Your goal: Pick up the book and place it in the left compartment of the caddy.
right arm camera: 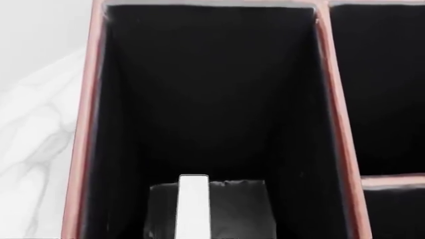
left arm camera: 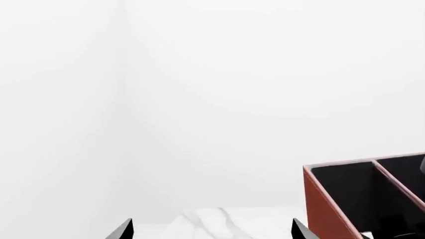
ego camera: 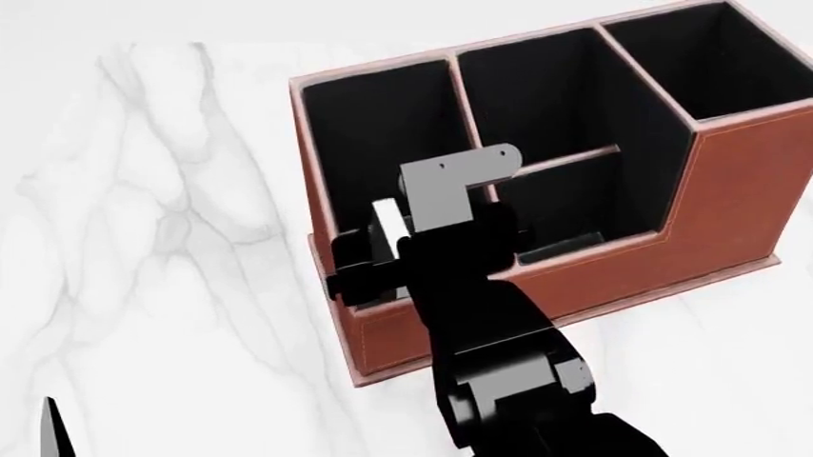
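The right claw (ego camera: 381, 249) is open around the book (ego camera: 387, 228), which is standing on its edge. The book's white page edges are showing between the black fingers. The claw is hanging over the near end of the left compartment (ego camera: 381, 124), right by the low brown front wall. In the right wrist view, the book (right arm camera: 193, 206) is sitting inside the mouth of that slot, with the black lining all around it. I cannot tell if the book is touching the bottom.

The black right arm (ego camera: 489, 324) is reaching in from the near edge of the bench.

The caddy (ego camera: 534, 286) is standing on the white marble bench (ego camera: 152, 238), toward the far right corner. Its middle slot has a thin crossbar, and its right slot has a taller brown wall.

The left claw (left arm camera: 212, 230) is spread wide, with only its two black tips showing. It is holding nothing. It is waiting well away from the caddy (left arm camera: 325, 199), near the bench's near left corner.
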Motion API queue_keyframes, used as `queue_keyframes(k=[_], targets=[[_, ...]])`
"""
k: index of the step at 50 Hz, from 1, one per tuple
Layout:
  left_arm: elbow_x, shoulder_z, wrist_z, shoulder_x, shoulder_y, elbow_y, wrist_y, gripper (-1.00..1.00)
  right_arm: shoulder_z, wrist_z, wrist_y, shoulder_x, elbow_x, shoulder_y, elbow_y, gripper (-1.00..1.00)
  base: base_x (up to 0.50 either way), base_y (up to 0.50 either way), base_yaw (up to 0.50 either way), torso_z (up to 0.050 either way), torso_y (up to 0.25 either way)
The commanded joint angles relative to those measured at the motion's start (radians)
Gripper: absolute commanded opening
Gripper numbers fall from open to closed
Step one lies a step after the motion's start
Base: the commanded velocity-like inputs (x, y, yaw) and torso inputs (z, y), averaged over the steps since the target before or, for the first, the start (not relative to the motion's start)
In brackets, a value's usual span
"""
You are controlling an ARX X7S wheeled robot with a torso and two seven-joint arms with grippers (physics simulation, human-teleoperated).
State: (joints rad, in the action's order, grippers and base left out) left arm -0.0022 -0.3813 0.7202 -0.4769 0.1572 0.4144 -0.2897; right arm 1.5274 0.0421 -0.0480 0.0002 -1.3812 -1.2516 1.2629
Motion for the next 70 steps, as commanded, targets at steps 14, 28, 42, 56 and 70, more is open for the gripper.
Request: queue_keyframes(k=[14,28,42,56,70], targets=[[0.0,-0.002,0.003,-0.003,0.001,0.0,-0.002,1.0,-0.01,0.0,0.0,0.0,0.015,0.013,0.01,1.0,0.0,0.0,0.0,0.0,0.0],[-0.001,-0.005,0.004,-0.003,-0.002,-0.004,-0.003,1.0,-0.014,-0.03,-0.032,0.0,0.008,-0.012,0.005,1.0,0.0,0.0,0.0,0.0,0.0],[0.009,-0.007,0.009,-0.003,-0.001,0.009,0.014,1.0,0.012,0.29,-0.195,0.388,0.077,-0.067,-0.656,1.0,0.0,0.0,0.0,0.0,0.0],[0.0,0.024,0.026,-0.015,0.001,0.021,0.03,1.0,0.035,0.644,-0.584,0.879,0.449,0.274,-1.372,1.0,0.0,0.0,0.0,0.0,0.0],[0.011,0.075,0.053,-0.044,0.012,0.002,-0.02,1.0,0.021,0.777,-0.772,0.885,0.649,0.497,-1.209,1.0,0.0,0.0,0.0,0.0,0.0]])
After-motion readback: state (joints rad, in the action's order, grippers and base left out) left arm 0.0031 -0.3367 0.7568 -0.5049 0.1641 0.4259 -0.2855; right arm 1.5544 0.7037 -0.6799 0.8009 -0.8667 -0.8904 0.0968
